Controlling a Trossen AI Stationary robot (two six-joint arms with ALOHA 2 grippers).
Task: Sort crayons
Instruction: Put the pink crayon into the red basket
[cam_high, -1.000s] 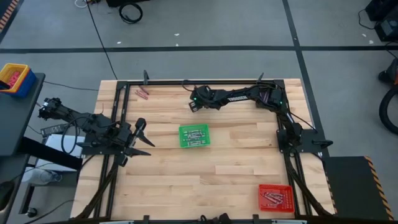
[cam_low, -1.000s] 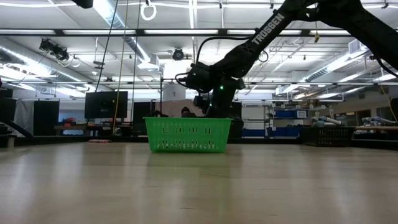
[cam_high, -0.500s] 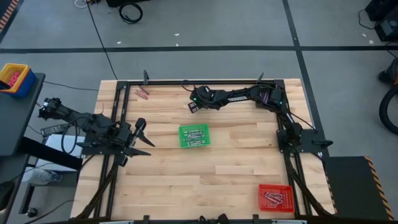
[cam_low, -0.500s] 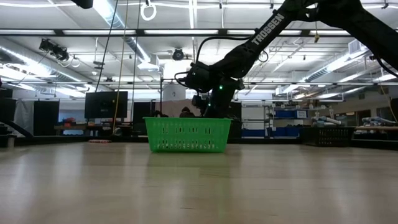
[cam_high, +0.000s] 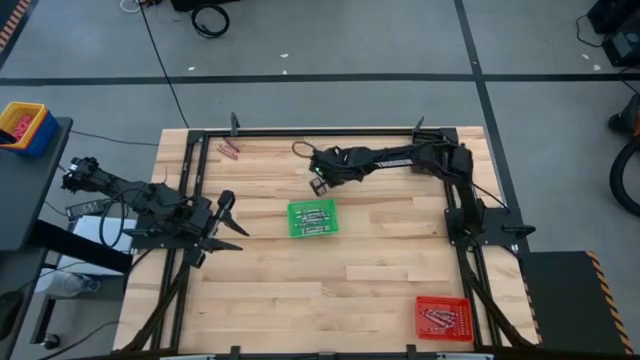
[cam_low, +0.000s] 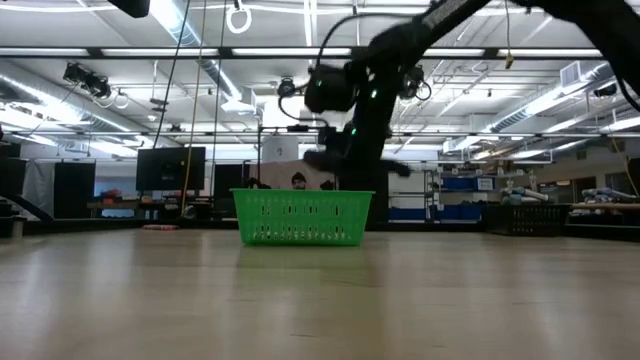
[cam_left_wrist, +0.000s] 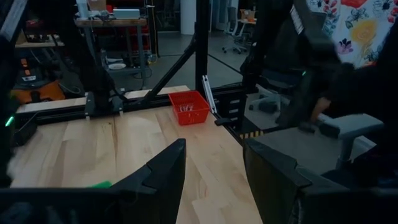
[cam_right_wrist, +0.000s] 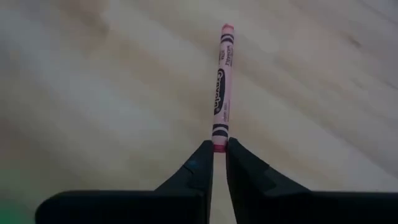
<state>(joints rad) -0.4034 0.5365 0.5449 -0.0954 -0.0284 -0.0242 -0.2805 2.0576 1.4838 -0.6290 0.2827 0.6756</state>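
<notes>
My right gripper (cam_right_wrist: 219, 152) is shut on a pink crayon (cam_right_wrist: 221, 87) and hovers just beyond the far edge of the green tray (cam_high: 313, 218), where the high view shows it (cam_high: 319, 184). A few more crayons (cam_high: 229, 150) lie flat on the wood at the far left corner. The red tray (cam_high: 442, 318) at the near right holds several crayons. My left gripper (cam_high: 225, 215) waits at the table's left edge, open with nothing between its fingers (cam_left_wrist: 168, 174). My right gripper pinches the pink crayon's one end (cam_right_wrist: 218, 144) between its two fingertips. The crayon sticks out past the fingertips, in line with the fingers. It looks lifted clear of the wood.
The green tray (cam_low: 303, 217) stands mid-table with small things inside. A black frame (cam_high: 300, 131) runs around the table's edges. Bare wood lies between the green tray and the red tray (cam_left_wrist: 188, 107).
My right gripper has shut on the pink crayon at the far middle of the table. It has then risen with the crayon and come a little toward the near edge, closer to the green tray.
</notes>
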